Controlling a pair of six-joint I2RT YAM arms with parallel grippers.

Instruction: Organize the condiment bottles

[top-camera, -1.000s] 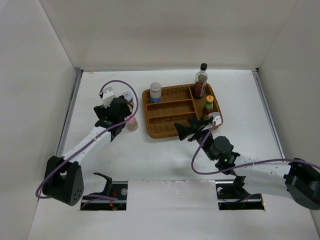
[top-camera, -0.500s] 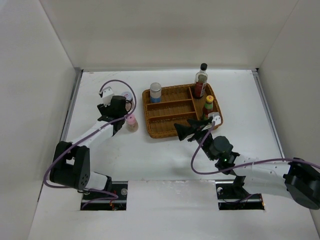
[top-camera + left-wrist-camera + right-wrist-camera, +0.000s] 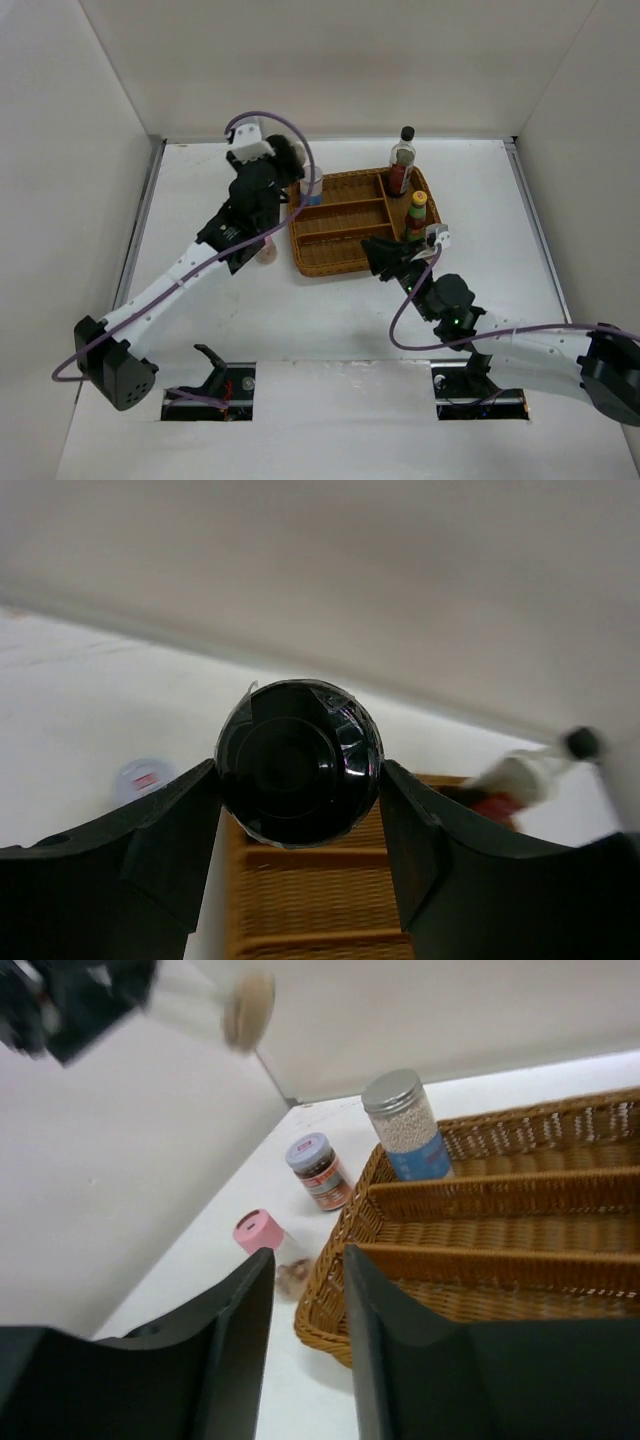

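My left gripper (image 3: 298, 770) is shut on a black-lidded jar (image 3: 298, 763), held in the air above the far left end of the wicker basket (image 3: 330, 270). In the basket stand a silver-lidded jar (image 3: 312, 186), a tall black-capped bottle (image 3: 403, 160) and a yellow-capped bottle (image 3: 417, 212). Left of the basket, on the table, are a pink-lidded jar (image 3: 262, 1235) and a jar with a patterned lid (image 3: 315, 1170). My right gripper (image 3: 375, 250) hovers at the basket's near edge. Its jaws stand a narrow gap apart with nothing between them.
White walls close in the table on three sides. The left arm (image 3: 200, 260) reaches diagonally over the table left of the basket and partly covers the pink-lidded jar from above. The basket's long middle compartments (image 3: 520, 1230) hold nothing.
My left gripper closed on the black-lidded jar on the table and lifted it up and right, over the basket's far left end. My right jaws narrowed from wide open.
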